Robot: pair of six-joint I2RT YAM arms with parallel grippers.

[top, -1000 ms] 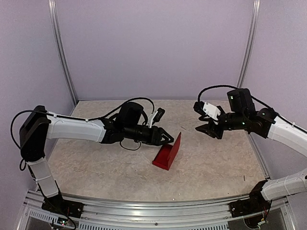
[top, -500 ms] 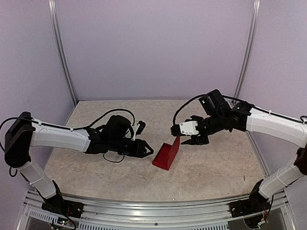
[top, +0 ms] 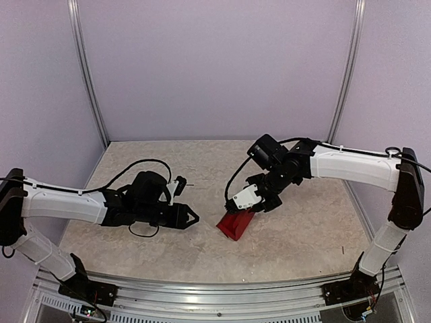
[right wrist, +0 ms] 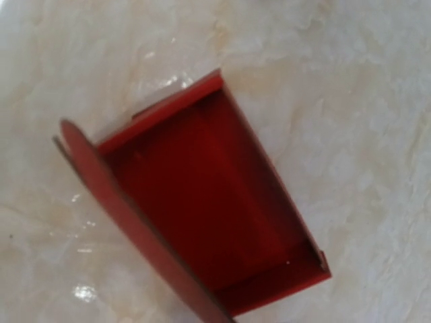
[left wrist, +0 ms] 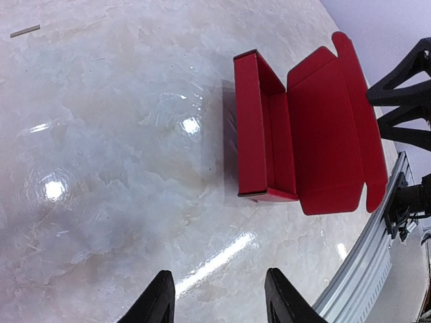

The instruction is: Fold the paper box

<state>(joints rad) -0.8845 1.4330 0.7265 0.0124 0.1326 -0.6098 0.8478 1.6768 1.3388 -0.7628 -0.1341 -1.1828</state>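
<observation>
Box [top: 236, 224] of bright red thin card, plain and matt. Sits on the table [top: 303, 235] near its middle, a little toward the near edge. Stands half made: a long shallow tray [left wrist: 266, 134] with four low walls up, flat on the marbled top, and a wide lid [left wrist: 330, 134] hinged along one long side, thrown open and leaning away from the tray. Carries a rounded tab [left wrist: 340, 44] at each short end of the lid, neither folded in. Shows plain card and creases only. Looks darker inside the tray from the right wrist, with the lid edge-on there as a thin slanted line. Right gripper [top: 254, 206] just over the box, at the lid's free edge, fingers [left wrist: 397, 74] parted with lilac wall showing between them; touching the card or not, cannot tell. Left gripper [top: 194, 217] low over the table, left of the box and well apart from it, jaws spread, holding nothing, only bare table between its fingers [left wrist: 158, 299].
</observation>
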